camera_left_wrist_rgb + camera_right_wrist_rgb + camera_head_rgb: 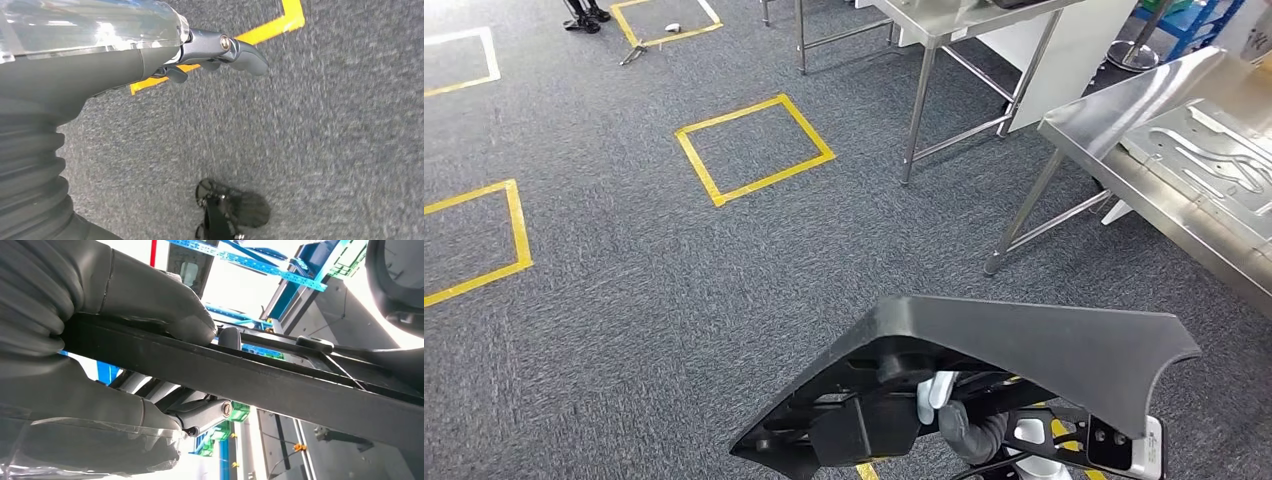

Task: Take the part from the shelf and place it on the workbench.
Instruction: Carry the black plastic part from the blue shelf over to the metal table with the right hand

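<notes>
Over grey carpet (pixel 624 300), angular black part (pixel 1024 345)

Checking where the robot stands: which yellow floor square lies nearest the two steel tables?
The full square in the middle of the head view, just left of the rear table's legs. Others sit along the left and top edges, and more yellow tape shows beneath the black part.

The large black moulded plastic part (pixel 1024 345) hides most of the right hand (pixel 969 425) in the head view — a bit of grey palm and white casing peeks out beneath it, and the part's lower edge is cut off by the frame. The steel surface (pixel 1124 110) runs out of the picture at the right, as does the flat grey metal plate (pixel 1214 150) lying on it. In the left wrist view the left hand (pixel 220 50) has its other fingers (pixel 177 75) mostly hidden behind the index finger — their curl cannot be told — and the grey carpet (pixel 325 125) is motion-blurred.
</notes>
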### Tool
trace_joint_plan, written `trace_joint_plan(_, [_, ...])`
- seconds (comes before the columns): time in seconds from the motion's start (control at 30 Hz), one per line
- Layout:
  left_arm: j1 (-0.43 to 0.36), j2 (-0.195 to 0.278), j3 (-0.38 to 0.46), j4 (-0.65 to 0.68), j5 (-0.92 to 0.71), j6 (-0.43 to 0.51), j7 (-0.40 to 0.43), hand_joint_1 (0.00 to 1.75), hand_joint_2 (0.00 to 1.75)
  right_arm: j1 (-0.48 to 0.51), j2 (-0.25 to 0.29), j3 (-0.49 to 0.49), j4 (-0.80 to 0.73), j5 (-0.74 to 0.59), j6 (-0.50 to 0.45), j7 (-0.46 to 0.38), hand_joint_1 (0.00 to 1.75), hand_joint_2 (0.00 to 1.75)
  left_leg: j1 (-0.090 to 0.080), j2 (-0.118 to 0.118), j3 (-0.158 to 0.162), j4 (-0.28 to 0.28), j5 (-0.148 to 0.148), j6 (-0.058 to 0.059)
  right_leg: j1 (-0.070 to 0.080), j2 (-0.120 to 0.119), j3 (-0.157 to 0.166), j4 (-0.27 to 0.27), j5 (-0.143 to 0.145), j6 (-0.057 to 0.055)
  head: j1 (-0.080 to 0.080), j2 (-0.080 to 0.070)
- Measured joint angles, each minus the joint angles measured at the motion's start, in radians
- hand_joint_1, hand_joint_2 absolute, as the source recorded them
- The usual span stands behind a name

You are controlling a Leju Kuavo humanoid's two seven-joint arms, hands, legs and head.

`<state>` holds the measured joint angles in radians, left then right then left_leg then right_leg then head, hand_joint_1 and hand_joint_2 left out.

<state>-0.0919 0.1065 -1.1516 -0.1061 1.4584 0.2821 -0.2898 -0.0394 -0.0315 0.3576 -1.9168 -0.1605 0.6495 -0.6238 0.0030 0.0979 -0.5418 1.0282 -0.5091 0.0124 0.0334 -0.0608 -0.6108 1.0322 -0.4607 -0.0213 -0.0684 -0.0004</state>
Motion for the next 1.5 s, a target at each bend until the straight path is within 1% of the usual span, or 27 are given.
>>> trace_joint_plan(0.07, [0.000, -0.003, 0.006, 0.000, 0.000, 0.005, -0.001, 0.00, 1.75, 0.011, -0.002, -0.007, 0.002, -0.007, 0.024, 0.000, 1.75, 1.75, 0.000, 0.002, 0.006, 0.000, -0.008, -0.008, -0.005, 0.023, 0.011, -0.019, 0.008, -0.007, 0.000, 0.000])
trace_joint_plan(0.13, [0.001, -0.006, 0.010, 0.000, 0.000, 0.010, -0.004, 0.00, 1.75, 0.021, -0.002, -0.020, 0.004, -0.012, 0.054, 0.000, 1.75, 1.75, 0.001, -0.038, -0.011, 0.054, -0.042, -0.014, -0.014, 0.043, 0.027, -0.038, 0.017, -0.015, 0.000, 0.000])
trace_joint_plan(0.2, [0.008, -0.007, 0.016, 0.000, 0.000, 0.014, -0.005, 0.00, 1.75, 0.029, -0.002, -0.031, 0.007, -0.013, 0.076, 0.000, 1.75, 1.75, 0.005, -0.079, -0.066, 0.171, -0.096, -0.019, -0.017, 0.064, 0.031, -0.040, 0.017, -0.020, 0.000, 0.000])
trace_joint_plan(0.27, [0.016, -0.007, 0.024, 0.000, 0.000, 0.017, -0.005, 0.00, 1.75, 0.040, -0.002, -0.038, 0.011, -0.013, 0.087, 0.000, 1.75, 1.75, 0.009, -0.088, -0.113, 0.248, -0.111, -0.026, -0.018, 0.093, 0.032, -0.036, 0.014, -0.018, 0.000, 0.000])
trace_joint_plan(0.3, [0.017, -0.007, 0.027, 0.000, 0.000, 0.017, -0.006, 0.00, 1.75, 0.045, -0.002, -0.042, 0.013, -0.013, 0.090, 0.000, 1.75, 1.75, 0.012, -0.089, -0.114, 0.237, -0.090, -0.029, -0.020, 0.108, 0.032, -0.031, 0.012, -0.016, 0.000, 0.000])
trace_joint_plan(0.33, [0.018, -0.007, 0.029, 0.000, 0.000, 0.017, -0.006, 0.00, 1.75, 0.048, -0.002, -0.046, 0.015, -0.013, 0.091, 0.000, 1.75, 1.75, 0.015, -0.092, -0.097, 0.191, -0.054, -0.033, -0.022, 0.122, 0.031, -0.025, 0.009, -0.012, 0.000, 0.000])
trace_joint_plan(0.4, [0.016, -0.007, 0.030, 0.000, 0.000, 0.017, -0.006, 0.00, 1.75, 0.051, -0.002, -0.051, 0.016, -0.013, 0.093, 0.000, 1.75, 1.75, 0.022, -0.129, -0.048, 0.074, 0.001, -0.039, -0.026, 0.146, 0.026, -0.005, -0.002, -0.001, 0.000, 0.000])
trace_joint_plan(0.47, [0.016, -0.008, 0.031, 0.000, 0.000, 0.017, -0.007, 0.00, 1.75, 0.053, -0.002, -0.055, 0.017, -0.014, 0.093, 0.000, 1.75, 1.75, 0.023, -0.160, -0.026, 0.024, 0.011, -0.032, -0.027, 0.165, 0.014, 0.009, -0.007, 0.011, 0.000, 0.000])
trace_joint_plan(0.53, [0.016, -0.009, 0.032, 0.000, 0.000, 0.017, -0.007, 0.00, 1.75, 0.056, -0.002, -0.058, 0.017, -0.014, 0.093, 0.000, 1.75, 1.75, 0.020, -0.148, -0.028, 0.023, 0.012, -0.015, -0.029, 0.180, 0.006, 0.011, -0.004, 0.020, 0.000, 0.000])
trace_joint_plan(0.57, [0.015, -0.009, 0.032, 0.000, 0.000, 0.017, -0.007, 0.00, 1.75, 0.058, -0.002, -0.060, 0.016, -0.014, 0.093, 0.000, 1.75, 1.75, 0.020, -0.139, -0.028, 0.021, 0.015, -0.009, -0.029, 0.173, 0.003, 0.014, -0.006, 0.024, 0.000, 0.000])
trace_joint_plan(0.63, [0.014, -0.010, 0.033, 0.000, 0.000, 0.017, -0.008, 0.00, 1.75, 0.061, -0.002, -0.064, 0.016, -0.010, 0.093, 0.000, 1.75, 1.75, 0.020, -0.118, -0.025, 0.013, 0.019, 0.003, -0.029, 0.127, -0.020, 0.061, -0.035, 0.033, 0.000, 0.000])
trace_joint_plan(0.7, [0.016, -0.008, 0.033, 0.000, 0.000, 0.015, -0.009, 0.00, 1.75, 0.064, -0.002, -0.068, 0.015, -0.004, 0.095, 0.000, 1.75, 1.75, 0.016, -0.095, -0.024, 0.010, 0.019, 0.010, -0.031, 0.079, -0.080, 0.180, -0.093, 0.040, 0.000, 0.000])
trace_joint_plan(0.77, [0.019, -0.006, 0.033, 0.000, 0.000, 0.012, -0.010, 0.00, 1.75, 0.073, -0.001, -0.074, 0.015, 0.002, 0.100, 0.000, 1.75, 1.75, 0.014, -0.070, -0.024, 0.010, 0.016, 0.011, -0.036, 0.069, -0.135, 0.284, -0.124, 0.043, 0.000, 0.000])
trace_joint_plan(0.8, [0.020, -0.004, 0.033, 0.000, 0.000, 0.009, -0.010, 0.00, 1.75, 0.078, 0.000, -0.077, 0.015, 0.005, 0.104, 0.000, 1.75, 1.75, 0.013, -0.058, -0.022, 0.010, 0.014, 0.011, -0.038, 0.066, -0.140, 0.288, -0.113, 0.043, 0.000, 0.000])
trace_joint_plan(0.87, [0.018, -0.003, 0.033, 0.000, 0.000, 0.003, -0.012, 0.00, 1.75, 0.080, 0.006, -0.082, 0.014, 0.010, 0.109, 0.000, 1.75, 1.75, 0.013, -0.037, -0.016, 0.010, 0.009, 0.007, -0.037, 0.050, -0.087, 0.183, -0.049, 0.038, 0.000, 0.000])
trace_joint_plan(0.93, [0.016, -0.003, 0.033, 0.000, 0.000, -0.002, -0.015, 0.00, 1.75, 0.072, 0.014, -0.082, 0.013, 0.012, 0.107, 0.000, 1.75, 1.75, 0.010, -0.018, -0.008, 0.009, 0.003, 0.000, -0.026, 0.008, -0.020, 0.053, -0.005, 0.028, 0.000, 0.000])
trace_joint_plan(1.0, [0.015, -0.003, 0.033, 0.000, 0.000, -0.004, -0.016, 0.00, 1.75, 0.060, 0.020, -0.082, 0.012, 0.010, 0.098, 0.000, 1.75, 1.75, 0.008, 0.001, -0.002, 0.007, -0.002, -0.010, -0.015, -0.006, 0.000, 0.008, -0.002, 0.019, 0.000, 0.000])
trace_joint_plan(1.07, [0.010, -0.004, 0.035, 0.000, 0.000, -0.004, -0.015, 0.00, 1.75, 0.048, 0.022, -0.082, 0.013, 0.005, 0.087, 0.000, 1.75, 1.75, 0.008, 0.015, 0.007, 0.004, -0.007, -0.019, -0.017, 0.019, 0.003, -0.002, 0.002, 0.012, 0.000, 0.000])
trace_joint_plan(1.13, [0.005, -0.005, 0.041, 0.000, 0.000, -0.006, -0.014, 0.00, 1.75, 0.030, 0.023, -0.079, 0.015, 0.000, 0.070, 0.000, 1.75, 1.75, 0.010, -0.016, 0.000, 0.036, -0.031, -0.027, -0.024, 0.040, 0.015, -0.017, 0.009, 0.000, 0.000, 0.000])
trace_joint_plan(1.2, [0.005, -0.006, 0.049, 0.000, 0.000, -0.011, -0.012, 0.00, 1.75, 0.010, 0.023, -0.071, 0.020, -0.006, 0.049, 0.000, 1.75, 1.75, 0.012, -0.068, -0.054, 0.147, -0.086, -0.030, -0.028, 0.061, 0.020, -0.022, 0.012, -0.009, 0.000, 0.000])
trace_joint_plan(1.23, [0.007, -0.007, 0.052, 0.000, 0.000, -0.012, -0.010, 0.00, 1.75, 0.005, 0.023, -0.067, 0.023, -0.009, 0.042, 0.000, 1.75, 1.75, 0.012, -0.081, -0.091, 0.216, -0.113, -0.032, -0.027, 0.074, 0.020, -0.022, 0.012, -0.011, 0.000, 0.000])
trace_joint_plan(1.27, [0.010, -0.007, 0.053, 0.000, 0.000, -0.012, -0.009, 0.00, 1.75, 0.004, 0.023, -0.063, 0.027, -0.011, 0.037, 0.000, 1.75, 1.75, 0.012, -0.087, -0.121, 0.266, -0.124, -0.033, -0.026, 0.088, 0.020, -0.021, 0.011, -0.012, 0.000, 0.000])
trace_joint_plan(1.3, [0.011, -0.007, 0.054, 0.000, 0.000, -0.012, -0.008, 0.00, 1.75, 0.003, 0.023, -0.061, 0.030, -0.013, 0.035, 0.000, 1.75, 1.75, 0.012, -0.089, -0.136, 0.283, -0.116, -0.034, -0.026, 0.102, 0.021, -0.019, 0.011, -0.012, 0.000, 0.000])
trace_joint_plan(1.33, [0.013, -0.007, 0.054, 0.000, 0.000, -0.011, -0.009, 0.00, 1.75, 0.003, 0.023, -0.059, 0.033, -0.014, 0.035, 0.000, 1.75, 1.75, 0.013, -0.091, -0.133, 0.259, -0.088, -0.035, -0.027, 0.116, 0.021, -0.016, 0.009, -0.010, 0.000, 0.000])
trace_joint_plan(1.37, [0.012, -0.006, 0.054, 0.000, 0.000, -0.010, -0.012, 0.00, 1.75, 0.002, 0.024, -0.057, 0.034, -0.015, 0.034, 0.000, 1.75, 1.75, 0.014, -0.097, -0.112, 0.201, -0.046, -0.035, -0.028, 0.130, 0.022, -0.013, 0.007, -0.008, 0.000, 0.000])
trace_joint_plan(1.43, [0.011, -0.002, 0.054, 0.000, 0.000, -0.012, -0.019, 0.00, 1.75, -0.003, 0.024, -0.053, 0.035, -0.015, 0.022, 0.000, 1.75, 1.75, 0.018, -0.134, -0.061, 0.073, 0.014, -0.033, -0.029, 0.154, 0.019, -0.001, 0.000, 0.000, 0.000, 0.000])
trace_joint_plan(1.5, [0.009, 0.006, 0.054, 0.000, 0.000, -0.021, -0.022, 0.00, 1.75, -0.012, 0.023, -0.049, 0.034, -0.020, 0.002, 0.000, 1.75, 1.75, 0.019, -0.156, -0.039, 0.019, 0.026, -0.026, -0.029, 0.173, 0.011, 0.007, -0.003, 0.010, 0.000, 0.000])
